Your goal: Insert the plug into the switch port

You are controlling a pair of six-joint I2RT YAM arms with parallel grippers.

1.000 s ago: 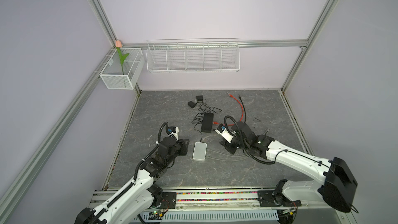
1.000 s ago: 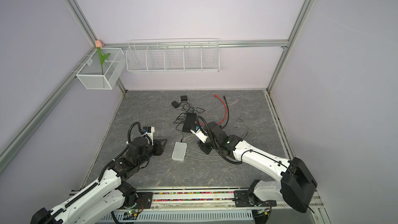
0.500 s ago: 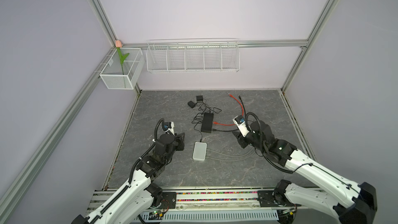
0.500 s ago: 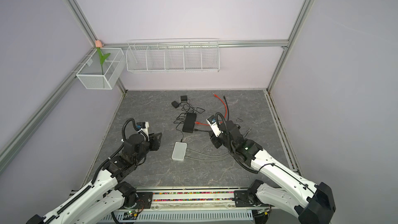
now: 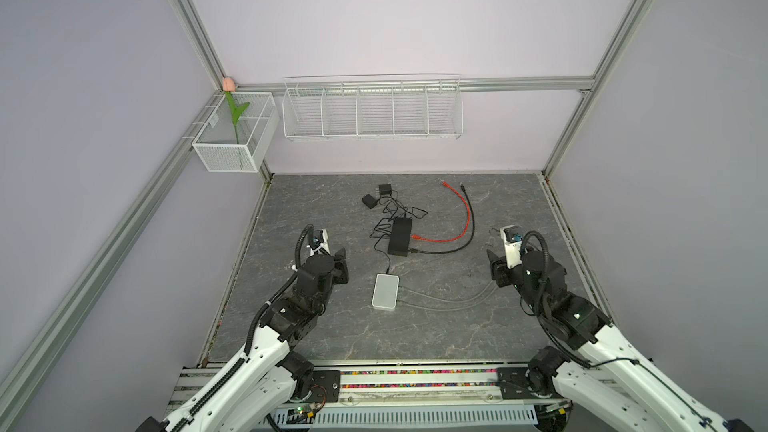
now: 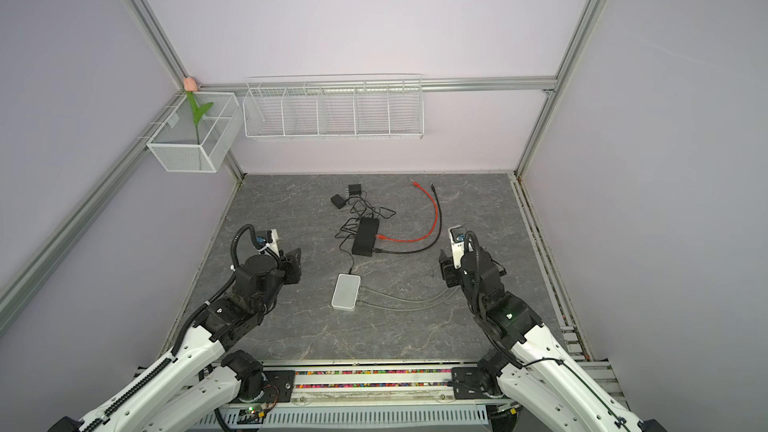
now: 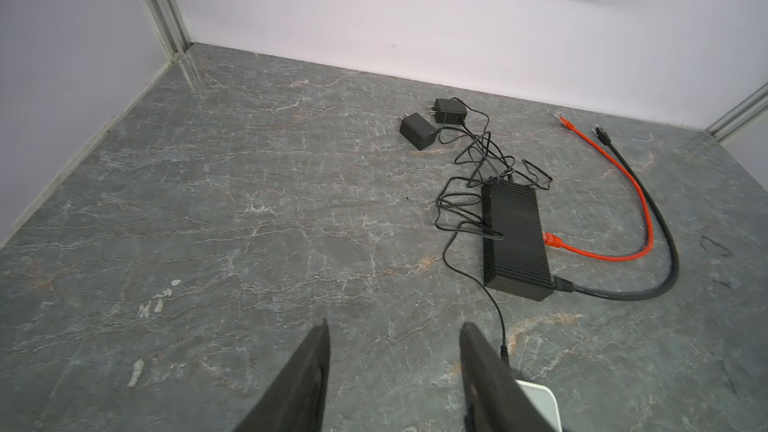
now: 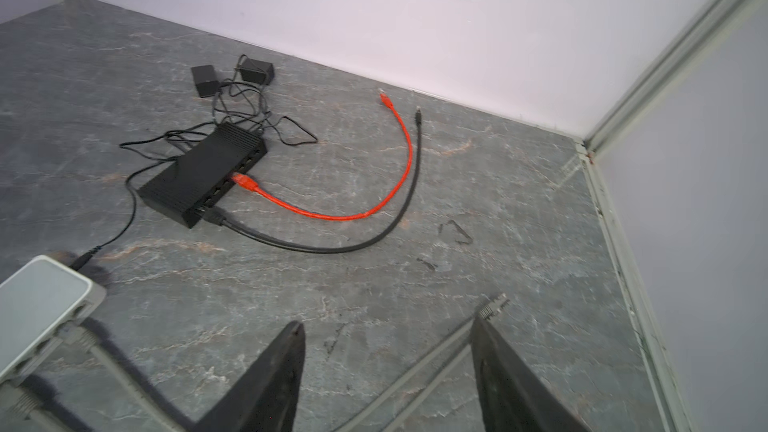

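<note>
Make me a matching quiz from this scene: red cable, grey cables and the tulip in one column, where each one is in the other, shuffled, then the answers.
1. red cable
2. grey cables
3. tulip

A. standing in the mesh basket
B. plugged into the black switch
C. plugged into the white box

Pairs: 1-B, 2-C, 3-A.

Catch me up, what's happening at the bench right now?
Nothing is being handled at the moment. The left gripper and the right gripper are both open and empty, one on each side of the table. Between them, the black switch has a red cable and a black cable plugged into its ports, their other ends loose near the back wall. The white switch has two grey cables plugged in.
</note>
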